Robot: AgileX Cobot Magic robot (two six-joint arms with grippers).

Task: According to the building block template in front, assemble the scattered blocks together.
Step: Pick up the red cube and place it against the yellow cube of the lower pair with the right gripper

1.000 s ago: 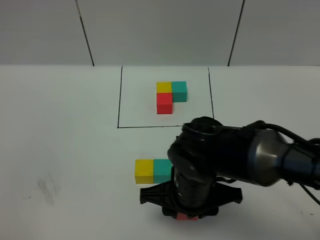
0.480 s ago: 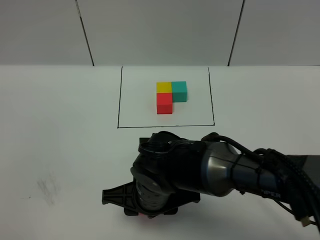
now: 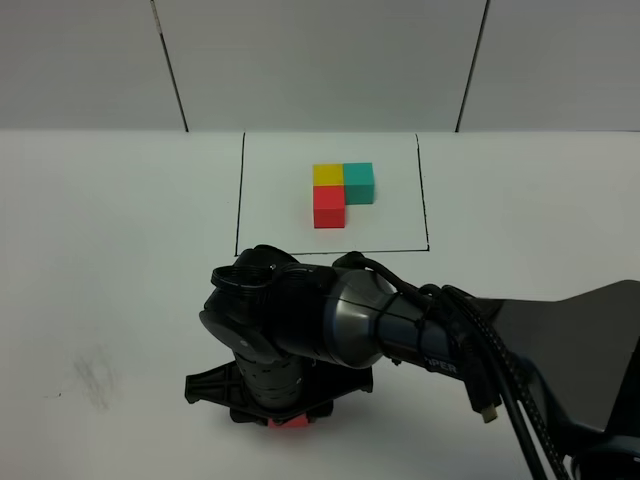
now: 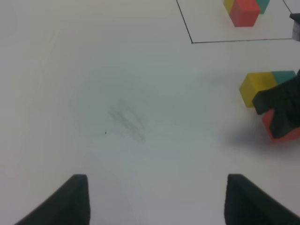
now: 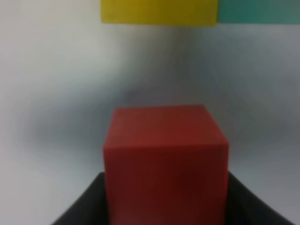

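The building block template (image 3: 340,190) stands inside a thin black rectangle at the back; the left wrist view catches it too (image 4: 243,10). My right gripper (image 3: 285,412) reaches across to the front left, shut on the red cube (image 3: 290,423), which fills the right wrist view (image 5: 164,154). The yellow cube (image 4: 255,88) and teal cube (image 4: 283,76) sit joined side by side just beyond the red cube (image 4: 281,133), with a strip of table between. In the high view the arm hides them. My left gripper (image 4: 157,201) stands open with nothing between its fingers.
The white table (image 3: 110,260) carries a faint grey smudge (image 3: 95,378) at the front left, also in the left wrist view (image 4: 127,121). The right arm's dark body and cables (image 3: 470,350) stretch across the front right.
The right arm has swung leftward with the red cube in its grip. It now covers the yellow and teal cubes in the high view. The template has not moved.
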